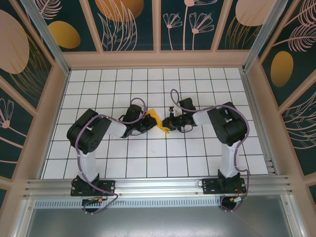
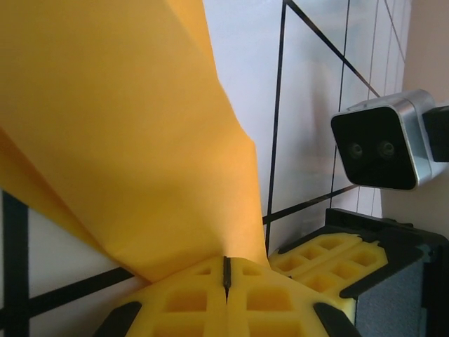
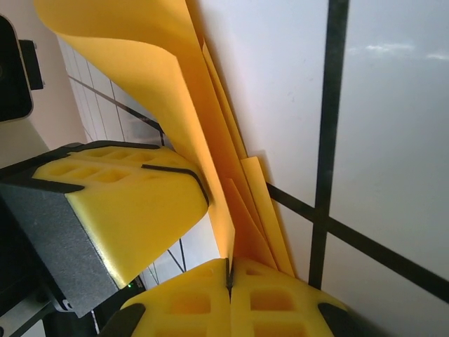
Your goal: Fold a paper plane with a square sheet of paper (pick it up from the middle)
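- The sheet of paper (image 1: 156,120): orange-yellow, already creased into several layers, not flat. It is abt the middle of the table (image 1: 148,163), roughly as far from the left edge as from the right, btw the two grippers. I cannot tell if it touches the table.
- The left gripper (image 2: 226,275): fingers pressed together, pinching one end of the paper. A broad part of the paper rises from the pinch and curves over.
- The right gripper (image 3: 229,272): also pressed together on the paper, on a stack of thin layers. The layer edges are not fully aligned; they fan out a little.
- The two grippers are just beside each other, pad near pad, so there is very little room.
- Step in hand, as I judge it: a fold is held from both sides and the crease is to be set.
- To do it well:
  - hold both pinches firm w/o pulling apart, since thin paper tears easily;
  - move both grippers together so the layers do not slip;
  - align the edges first, then press along the crease.
- Risk: the curved free part may fold at a wrong line if pushed down fast.
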